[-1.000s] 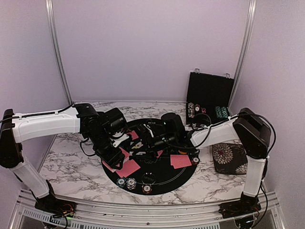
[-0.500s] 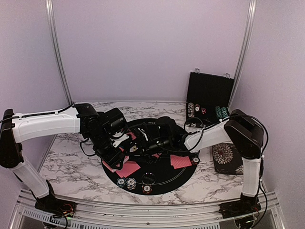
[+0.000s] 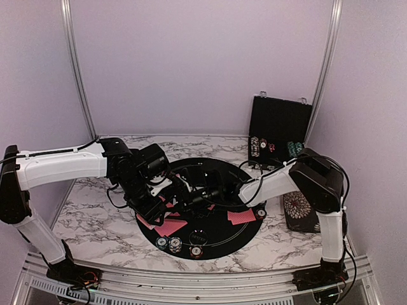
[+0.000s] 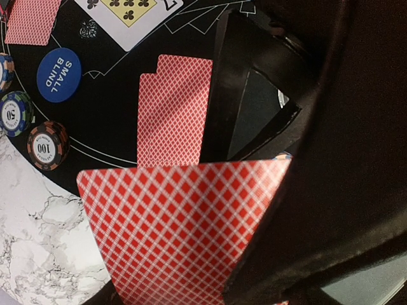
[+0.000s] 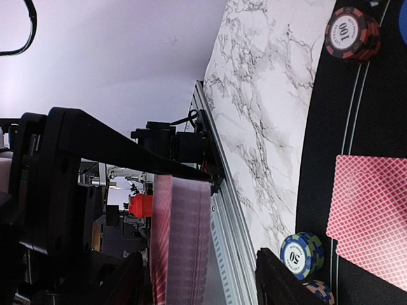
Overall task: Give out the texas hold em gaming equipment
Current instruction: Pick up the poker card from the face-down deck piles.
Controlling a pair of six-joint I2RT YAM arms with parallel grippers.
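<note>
Here, red-backed card deck (image 5: 181,241) fast in the left tool (image 3: 162,202); right tool (image 5: 198,270), open-jawed, just beside it.

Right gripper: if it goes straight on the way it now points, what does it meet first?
Most likely the red-backed cards, seen edge-on just ahead of the right gripper and held up by the left gripper. Depth is unclear.

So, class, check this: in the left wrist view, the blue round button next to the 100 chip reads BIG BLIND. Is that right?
Not quite. The blue round button reads SMALL BLIND, not BIG BLIND, as the left wrist view shows. It does lie next to the 100 chip.
</note>
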